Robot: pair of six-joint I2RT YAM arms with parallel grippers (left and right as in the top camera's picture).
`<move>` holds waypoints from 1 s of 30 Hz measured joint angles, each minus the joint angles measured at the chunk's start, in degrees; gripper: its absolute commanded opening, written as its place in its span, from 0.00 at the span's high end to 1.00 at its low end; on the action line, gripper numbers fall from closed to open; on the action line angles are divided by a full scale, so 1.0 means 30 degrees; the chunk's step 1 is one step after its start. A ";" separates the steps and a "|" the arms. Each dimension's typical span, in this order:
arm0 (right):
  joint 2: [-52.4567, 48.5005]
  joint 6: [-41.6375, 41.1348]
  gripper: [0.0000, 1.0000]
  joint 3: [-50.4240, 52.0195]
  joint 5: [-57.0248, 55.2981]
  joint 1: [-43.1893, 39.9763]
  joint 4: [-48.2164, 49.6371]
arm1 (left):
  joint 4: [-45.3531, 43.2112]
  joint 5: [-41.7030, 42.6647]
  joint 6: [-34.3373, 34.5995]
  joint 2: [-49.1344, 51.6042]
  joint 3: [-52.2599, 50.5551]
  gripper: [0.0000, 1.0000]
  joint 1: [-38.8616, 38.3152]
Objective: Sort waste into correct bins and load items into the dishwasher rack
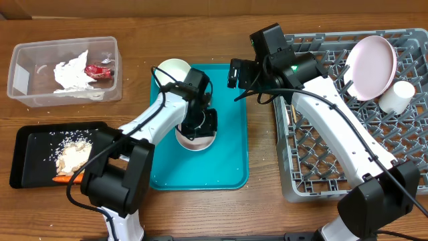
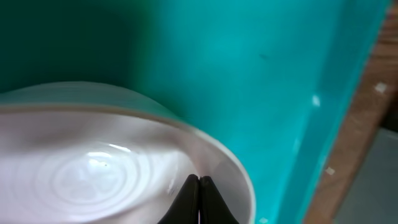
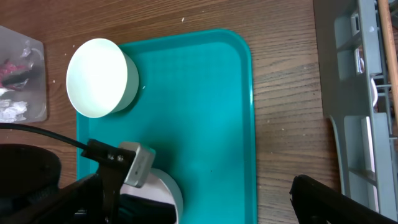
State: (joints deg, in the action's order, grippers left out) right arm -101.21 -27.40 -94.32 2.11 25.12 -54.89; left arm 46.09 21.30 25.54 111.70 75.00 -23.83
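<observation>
On the teal tray [image 1: 227, 154] stand two small white bowls. My left gripper [image 1: 198, 126] reaches down into the near bowl [image 1: 194, 142]. In the left wrist view its fingers [image 2: 199, 193] are pressed together inside that bowl [image 2: 93, 168], close to its wall, with nothing between them. The far bowl [image 1: 172, 70] stands free. My right gripper [image 1: 237, 73] hangs open and empty over the tray's far right corner; one finger [image 3: 329, 199] shows. The grey dishwasher rack [image 1: 348, 167] holds a pink plate [image 1: 371, 65], a cup [image 1: 398, 96] and chopsticks [image 1: 291, 112].
At far left, the clear tub [image 1: 27, 80] holds the crumpled napkin [image 1: 73, 73] and the red wrapper [image 1: 99, 69]. The black tray [image 1: 33, 147] at near left holds crumbly scraps [image 1: 72, 157] and a carrot [image 1: 63, 179]. The two arms stand close together above the teal tray.
</observation>
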 measured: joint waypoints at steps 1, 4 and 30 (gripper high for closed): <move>0.0000 0.0000 0.00 0.0000 0.0000 0.0000 0.0000 | 0.0299 0.0204 -0.0080 0.0000 0.0284 0.96 0.0007; 0.0000 0.0007 0.00 0.0000 0.0000 0.0000 -0.0007 | 0.1639 0.0277 -0.0372 0.0000 0.1596 0.96 0.0080; 0.0000 -0.0248 0.00 0.0015 0.2703 0.0015 0.1384 | 1.3347 -0.6892 0.1960 -0.0124 1.0732 0.00 1.2131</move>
State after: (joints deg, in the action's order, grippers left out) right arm -101.21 -28.14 -94.28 10.22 25.17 -50.74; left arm 86.13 0.62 31.42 111.33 107.20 12.56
